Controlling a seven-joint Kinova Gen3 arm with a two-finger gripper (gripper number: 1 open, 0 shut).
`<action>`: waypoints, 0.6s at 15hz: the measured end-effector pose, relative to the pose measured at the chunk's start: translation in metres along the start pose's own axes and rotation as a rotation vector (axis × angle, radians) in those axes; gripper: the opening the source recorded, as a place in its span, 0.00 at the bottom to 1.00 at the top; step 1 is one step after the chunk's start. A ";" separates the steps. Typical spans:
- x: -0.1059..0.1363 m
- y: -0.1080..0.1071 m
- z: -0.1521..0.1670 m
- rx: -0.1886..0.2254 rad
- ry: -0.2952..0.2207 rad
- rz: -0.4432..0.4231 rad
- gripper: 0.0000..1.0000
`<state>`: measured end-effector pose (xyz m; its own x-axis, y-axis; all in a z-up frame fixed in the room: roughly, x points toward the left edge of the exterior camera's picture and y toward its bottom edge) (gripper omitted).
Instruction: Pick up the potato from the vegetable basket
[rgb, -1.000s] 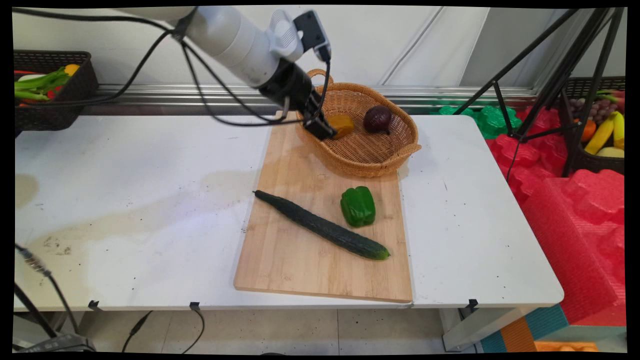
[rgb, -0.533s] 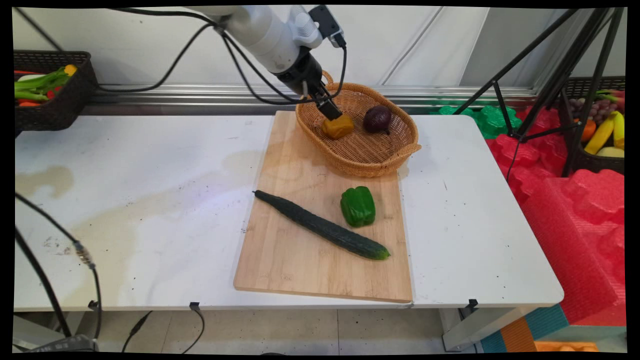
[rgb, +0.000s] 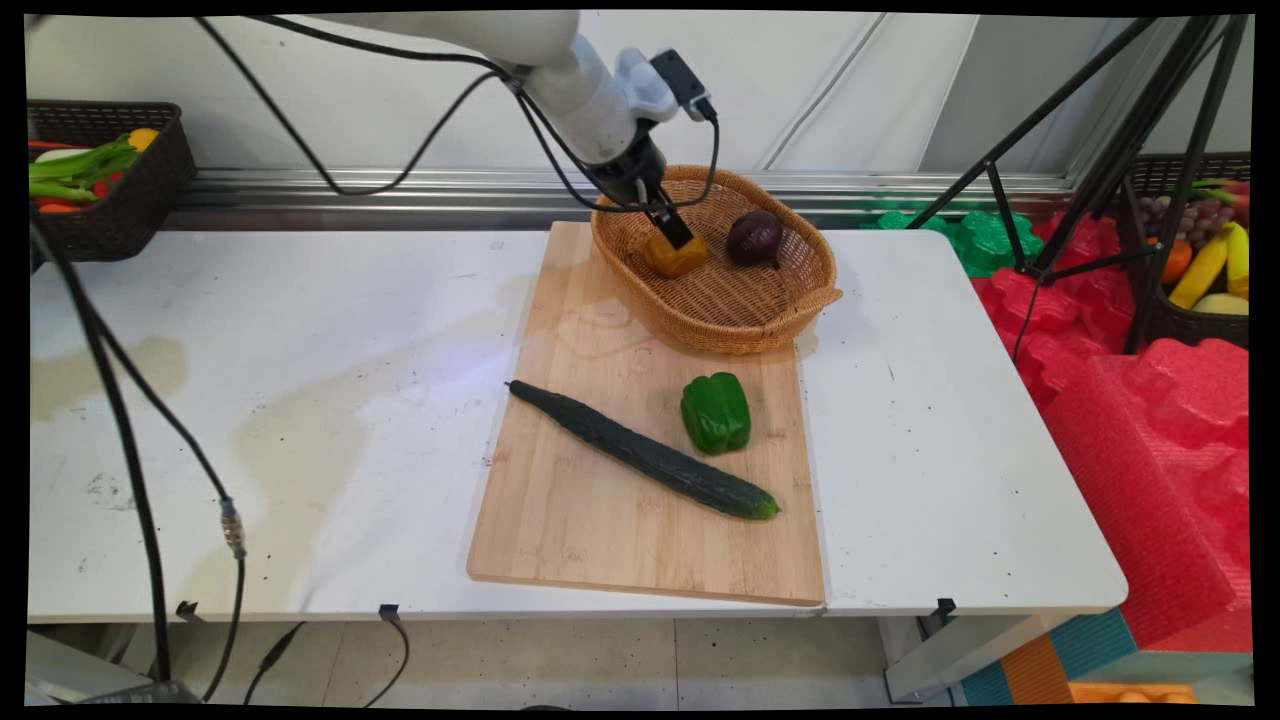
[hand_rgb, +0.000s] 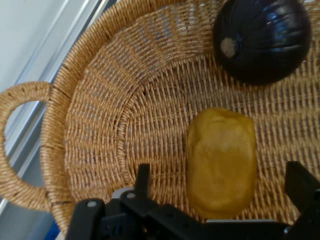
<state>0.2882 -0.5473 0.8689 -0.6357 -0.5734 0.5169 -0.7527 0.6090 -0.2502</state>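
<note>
My gripper reaches down into the wicker basket at the far end of the wooden cutting board. In the hand view my gripper is open, and the yellow-orange fruit lies on the basket floor between the two fingers, not gripped. In the main view the yellow-orange fruit sits just under the fingertips. A dark purple onion lies to its right in the basket; the same purple onion shows at the top of the hand view.
A long dark cucumber lies slantwise on the board, with a green bell pepper beside it. A black basket of vegetables stands at the back left. Tripod legs, red foam and a fruit crate are beyond the table's right edge.
The arm swung right and farther into the basket. The gripper is still open over the yellow-orange fruit, which now lies on the basket floor between open fingers.
</note>
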 end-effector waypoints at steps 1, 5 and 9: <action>0.002 -0.001 0.008 -0.003 -0.010 -0.006 1.00; 0.006 -0.002 0.036 -0.024 -0.044 -0.022 1.00; 0.008 -0.002 0.056 -0.040 -0.067 -0.038 1.00</action>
<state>0.2751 -0.5836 0.8276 -0.6181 -0.6307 0.4693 -0.7697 0.6069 -0.1982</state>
